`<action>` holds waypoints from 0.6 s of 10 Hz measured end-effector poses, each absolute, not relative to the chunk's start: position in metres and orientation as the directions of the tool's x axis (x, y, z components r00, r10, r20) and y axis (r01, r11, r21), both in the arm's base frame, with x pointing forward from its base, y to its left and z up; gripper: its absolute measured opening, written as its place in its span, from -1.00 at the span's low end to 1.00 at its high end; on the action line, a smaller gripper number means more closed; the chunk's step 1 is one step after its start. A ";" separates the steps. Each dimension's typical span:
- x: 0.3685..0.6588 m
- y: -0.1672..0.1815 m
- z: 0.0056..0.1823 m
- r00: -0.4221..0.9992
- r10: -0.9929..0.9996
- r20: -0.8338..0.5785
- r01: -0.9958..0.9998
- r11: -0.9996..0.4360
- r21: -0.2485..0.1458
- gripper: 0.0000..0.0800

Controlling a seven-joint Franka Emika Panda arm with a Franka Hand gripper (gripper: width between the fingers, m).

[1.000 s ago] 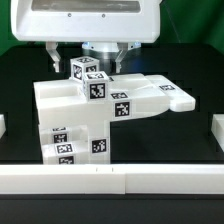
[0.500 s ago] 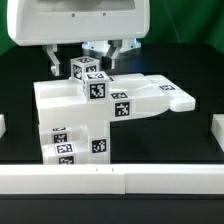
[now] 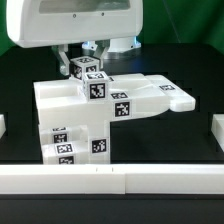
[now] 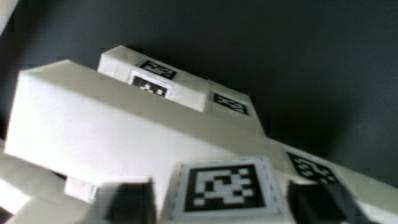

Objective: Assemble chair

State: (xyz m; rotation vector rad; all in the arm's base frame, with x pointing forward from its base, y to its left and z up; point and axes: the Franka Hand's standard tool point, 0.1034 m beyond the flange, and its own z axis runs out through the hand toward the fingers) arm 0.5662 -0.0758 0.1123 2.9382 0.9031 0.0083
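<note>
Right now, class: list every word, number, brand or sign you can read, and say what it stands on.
No readable words, numbers or brands.
Chair: only square black-and-white tags, patterns rather than text.
Wrist view: same kind of tag, blurred, no lettering.
</note>
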 end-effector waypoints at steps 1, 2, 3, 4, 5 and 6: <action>0.566 -0.076 0.112 0.838 0.545 -0.014 0.545 -0.836 0.067 -0.29; 0.566 -0.076 0.112 0.844 0.537 -0.013 0.536 -0.841 0.066 -0.29; 0.566 -0.076 0.112 0.879 0.477 -0.009 0.477 -0.877 0.066 -0.29; 0.566 -0.076 0.112 0.914 0.406 -0.004 0.406 -0.912 0.066 -0.29; 0.566 -0.076 0.112 0.935 0.355 0.000 0.354 -0.933 0.066 -0.29; 0.566 -0.075 0.112 0.967 0.255 0.007 0.254 -0.965 0.066 -0.29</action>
